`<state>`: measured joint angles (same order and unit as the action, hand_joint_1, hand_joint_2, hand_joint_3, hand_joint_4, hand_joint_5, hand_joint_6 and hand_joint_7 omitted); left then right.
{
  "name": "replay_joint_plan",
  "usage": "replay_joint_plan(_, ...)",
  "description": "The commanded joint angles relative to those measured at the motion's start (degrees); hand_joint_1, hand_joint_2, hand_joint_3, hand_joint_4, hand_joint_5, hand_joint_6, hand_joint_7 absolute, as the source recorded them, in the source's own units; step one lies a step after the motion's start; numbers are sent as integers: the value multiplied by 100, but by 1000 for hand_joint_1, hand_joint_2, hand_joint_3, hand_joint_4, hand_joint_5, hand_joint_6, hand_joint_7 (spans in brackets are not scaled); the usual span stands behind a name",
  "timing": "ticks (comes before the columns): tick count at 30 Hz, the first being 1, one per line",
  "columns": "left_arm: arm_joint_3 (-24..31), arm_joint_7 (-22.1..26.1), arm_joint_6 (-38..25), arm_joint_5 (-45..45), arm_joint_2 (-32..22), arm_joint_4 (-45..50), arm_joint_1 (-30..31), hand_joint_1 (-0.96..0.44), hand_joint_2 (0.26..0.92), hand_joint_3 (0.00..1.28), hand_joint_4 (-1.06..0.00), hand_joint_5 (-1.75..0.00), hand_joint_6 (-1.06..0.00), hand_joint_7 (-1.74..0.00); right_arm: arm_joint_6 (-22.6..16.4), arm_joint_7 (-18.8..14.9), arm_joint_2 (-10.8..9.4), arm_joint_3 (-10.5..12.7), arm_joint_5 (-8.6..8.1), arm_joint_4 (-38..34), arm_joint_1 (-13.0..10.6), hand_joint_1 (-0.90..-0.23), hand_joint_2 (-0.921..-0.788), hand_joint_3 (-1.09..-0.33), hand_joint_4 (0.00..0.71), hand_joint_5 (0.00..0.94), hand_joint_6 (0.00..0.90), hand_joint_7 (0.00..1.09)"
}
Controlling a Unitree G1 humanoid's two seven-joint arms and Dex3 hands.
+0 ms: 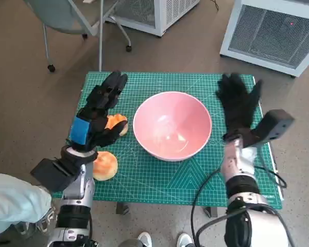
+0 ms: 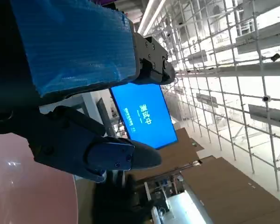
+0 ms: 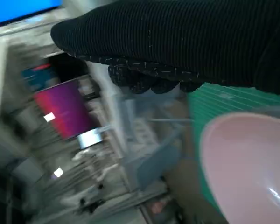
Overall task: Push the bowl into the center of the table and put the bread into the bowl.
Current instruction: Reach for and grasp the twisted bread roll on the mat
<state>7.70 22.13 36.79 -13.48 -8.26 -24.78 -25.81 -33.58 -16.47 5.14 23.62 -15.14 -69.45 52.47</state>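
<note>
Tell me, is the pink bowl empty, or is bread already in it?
Empty. The head view shows the pink bowl upright with a bare interior; both breads still lie on the green mat beside it.

The bowl (image 1: 172, 125) sits on the mat (image 1: 159, 177) between the two hands, the left hand (image 1: 99, 114) to one side and the right hand (image 1: 238, 105) to the other, neither touching it. One bread roll (image 1: 117, 123) lies under the left hand's fingers; another roll (image 1: 105, 165) lies beside that hand's wrist, nearer the robot.
</note>
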Motion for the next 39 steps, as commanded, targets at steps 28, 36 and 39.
replay_joint_plan(28,-101,717,-173,-501,291,-265,-802,-529,921,323,-291,0,-307,-119,-751,-344,394,-1415,532,5268,-2855,-610,-921,-749,119,2,-1,456)
replay_joint_plan(36,-9,999,-163,-676,228,-347,-902,-523,921,325,-292,-1,-309,-123,-612,-303,395,-1443,457,5482,-2959,-610,-921,-743,114,0,-1,451)
replay_joint_plan(39,27,1088,-160,-712,185,-346,-891,-522,921,323,-292,-1,-309,-124,-588,-240,381,-1463,527,5537,-2985,-610,-921,-741,112,0,-1,447)
